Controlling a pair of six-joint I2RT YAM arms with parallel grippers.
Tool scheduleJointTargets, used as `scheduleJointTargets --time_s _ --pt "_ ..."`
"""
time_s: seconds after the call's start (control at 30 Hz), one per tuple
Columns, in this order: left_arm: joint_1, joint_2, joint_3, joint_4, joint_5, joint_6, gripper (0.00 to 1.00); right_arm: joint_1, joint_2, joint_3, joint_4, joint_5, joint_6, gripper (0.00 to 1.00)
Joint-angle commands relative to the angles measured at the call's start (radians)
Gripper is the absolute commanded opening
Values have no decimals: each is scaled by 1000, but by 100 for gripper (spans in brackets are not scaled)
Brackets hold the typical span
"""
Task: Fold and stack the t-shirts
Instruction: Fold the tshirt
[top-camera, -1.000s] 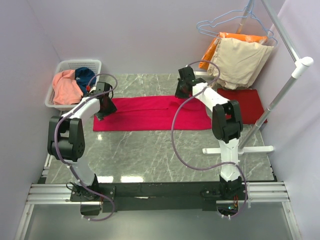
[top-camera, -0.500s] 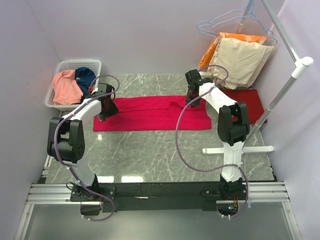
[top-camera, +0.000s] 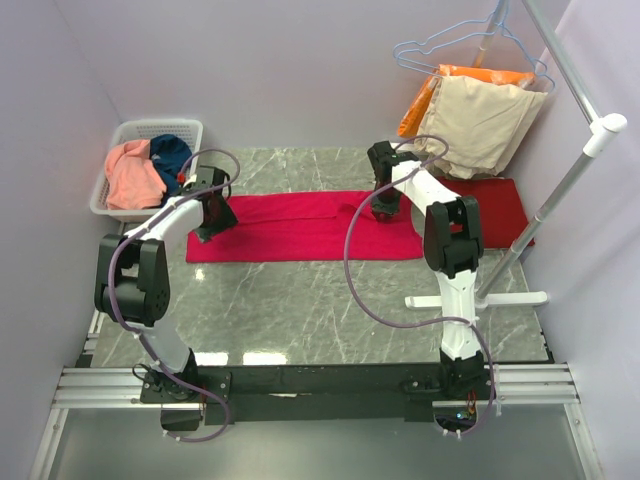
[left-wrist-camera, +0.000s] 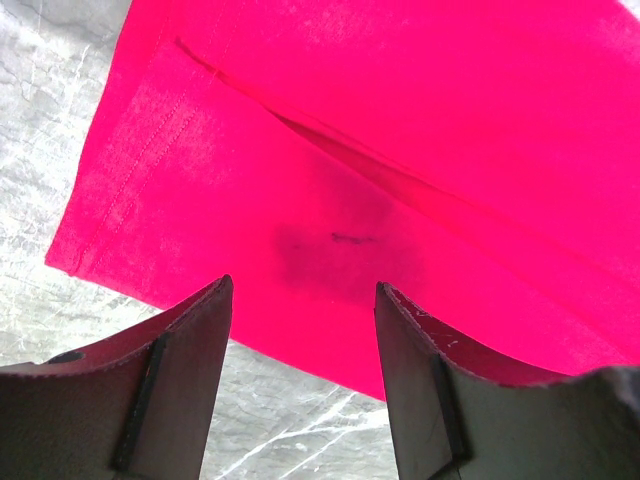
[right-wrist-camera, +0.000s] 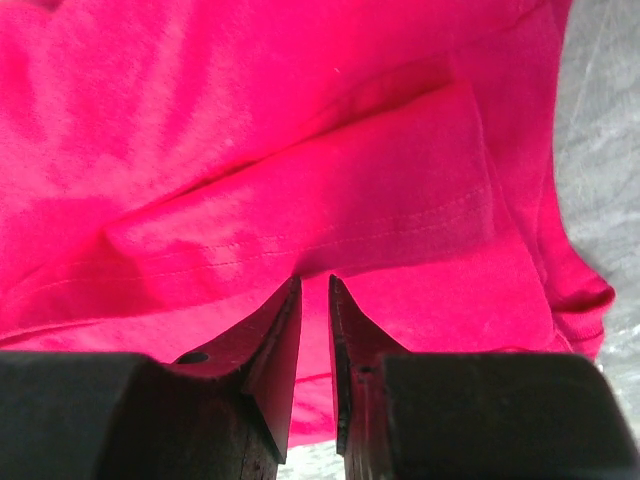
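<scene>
Flatly spread crimson t-shirt (top-camera: 300, 228), veined marble table (top-camera: 300, 300)

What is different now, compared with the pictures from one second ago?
The right gripper moved from the far edge of the crimson t-shirt toward the near side and slightly right, onto the cloth. Nothing was visibly taken or released. The left gripper, open over the shirt's left end, the shirt and the basket stayed put.

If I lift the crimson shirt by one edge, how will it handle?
Probably floppy: the crimson t-shirt lies flat with soft creases and a folded-over sleeve, so it will likely drape and unfold. It looks thin and light, so a one-sided pull may drag the whole piece across the smooth marble table.
</scene>
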Motion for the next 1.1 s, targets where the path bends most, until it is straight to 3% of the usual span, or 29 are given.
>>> scheduleJointTargets --time_s 0.0,0.27,0.6,0.87,1.07 --pt "-4 3 54 -2 -18 4 64 -12 -1 39 -45 10 12 24" --pt "-4 30 75 -2 -17 7 64 -16 17 16 -54 1 6 24" --pt "-4 38 92 -11 -23 12 64 -31 110 168 -80 8 15 23" --pt "-4 37 92 -13 -23 12 64 -46 99 196 14 -4 30 21" --pt "-4 30 86 -11 -20 12 64 -51 31 115 185 -56 43 19"
